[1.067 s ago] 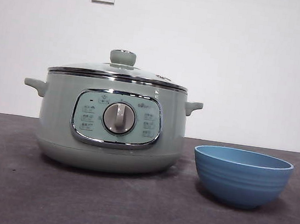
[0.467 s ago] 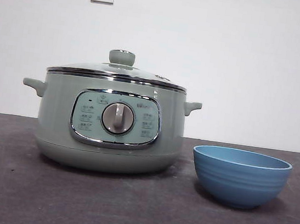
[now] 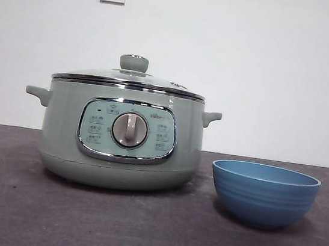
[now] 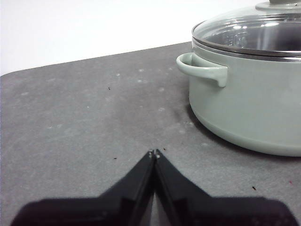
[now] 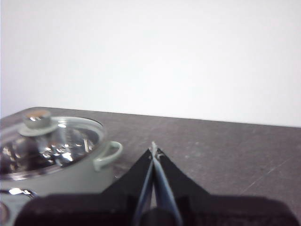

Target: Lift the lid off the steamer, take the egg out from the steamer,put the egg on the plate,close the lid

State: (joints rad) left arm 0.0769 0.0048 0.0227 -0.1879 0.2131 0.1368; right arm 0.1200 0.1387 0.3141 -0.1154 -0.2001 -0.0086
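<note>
The lid [image 3: 129,77] sits on the steamer [image 3: 120,135], beside the plate [image 3: 263,194]. The left gripper [image 4: 154,153], jaws pressed together and empty, hangs off the steamer's handle side; the right gripper [image 5: 154,149], likewise closed, hovers beside the opposite handle

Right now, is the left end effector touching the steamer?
Apart. In the left wrist view the left end effector, its jaws shut, stands short of the steamer, with bare gray table between them. It holds nothing.
</note>
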